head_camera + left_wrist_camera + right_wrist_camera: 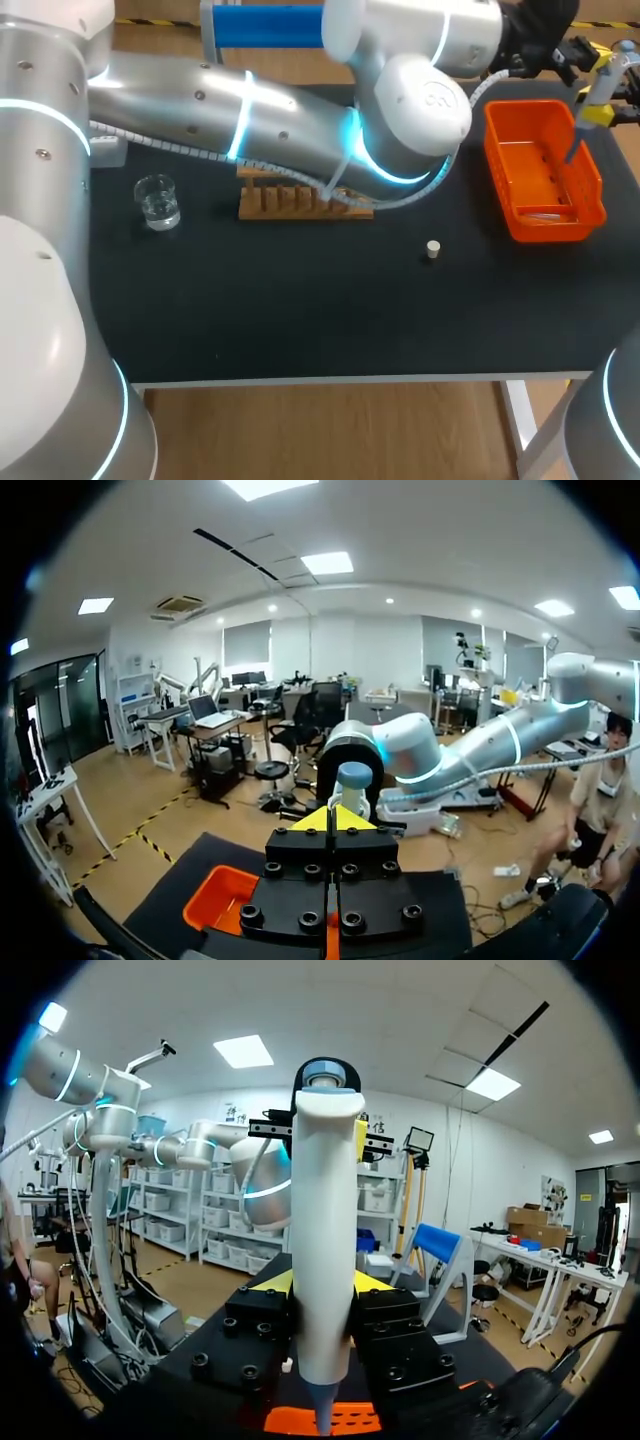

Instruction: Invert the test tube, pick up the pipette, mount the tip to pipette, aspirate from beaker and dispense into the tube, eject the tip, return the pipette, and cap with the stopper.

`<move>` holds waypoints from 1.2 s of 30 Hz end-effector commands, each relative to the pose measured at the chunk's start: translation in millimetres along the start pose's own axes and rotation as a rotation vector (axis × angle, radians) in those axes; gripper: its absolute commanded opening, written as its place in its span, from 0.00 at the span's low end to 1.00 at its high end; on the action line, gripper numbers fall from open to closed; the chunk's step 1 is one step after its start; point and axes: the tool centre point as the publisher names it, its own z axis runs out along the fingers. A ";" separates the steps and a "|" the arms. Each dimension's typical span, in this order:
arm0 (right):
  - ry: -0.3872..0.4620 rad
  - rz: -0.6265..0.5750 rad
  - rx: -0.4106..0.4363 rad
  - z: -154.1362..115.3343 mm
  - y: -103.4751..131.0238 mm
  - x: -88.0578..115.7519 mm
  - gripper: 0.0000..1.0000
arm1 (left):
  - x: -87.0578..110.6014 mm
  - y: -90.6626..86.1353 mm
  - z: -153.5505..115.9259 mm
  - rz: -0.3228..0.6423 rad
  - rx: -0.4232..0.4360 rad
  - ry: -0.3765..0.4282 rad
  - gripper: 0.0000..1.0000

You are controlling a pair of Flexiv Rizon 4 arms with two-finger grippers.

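From above, the right gripper [600,113] hangs over the far end of the orange basket [495,150], holding the pipette [606,85] upright with its thin lower end pointing down into it. The left arm [300,130] reaches across the table [300,330] to the same corner. The beaker [157,200] stands by itself with liquid in it. The wooden rack [290,203] is partly hidden under the left arm, so I cannot make out the tube. The stopper [432,249] lies loose on the table, well apart from the rack.

In the left wrist view, the left gripper [338,820] has its fingers drawn together with only a slit between them and nothing gripped. The pipette's top is just ahead of its tips and the basket is below.

In the right wrist view, the fingers press the pipette's body from both sides. Its tapered end hangs above the orange floor, and I cannot say whether a tip is on it.

My judgement is that the work stands at ejecting the tip. Returning the pipette and capping are not yet done. Whether the tube was filled cannot be seen.
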 end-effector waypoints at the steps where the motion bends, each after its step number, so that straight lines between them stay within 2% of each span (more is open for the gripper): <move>1: 0.005 0.001 0.007 0.2 9.3 -1.4 0.00 | -1.8 0.3 -10.5 0.018 0.427 0.009 0.11; 2: 0.005 0.001 0.007 0.2 9.3 -1.4 0.00 | -2.7 -4.2 -13.4 0.021 0.427 0.012 0.45; 3: 0.005 0.001 0.007 0.2 9.3 -1.4 0.00 | -3.9 -8.2 -16.7 0.026 0.412 0.017 1.00; 9: 0.005 0.001 0.007 0.2 9.3 -1.4 0.00 | -7.0 -30.1 -37.4 0.056 0.389 0.048 1.00; 17: 0.005 0.001 0.007 0.2 9.3 -1.4 0.00 | -6.8 -44.2 -59.8 0.052 0.352 0.119 1.00; 25: 0.005 0.001 0.007 0.2 9.3 -1.4 0.00 | -4.5 -41.3 -83.7 0.012 0.335 0.231 1.00; 36: 0.005 0.001 0.007 0.2 9.3 -1.4 0.00 | 15.8 -24.9 -130.3 0.004 0.363 0.232 1.00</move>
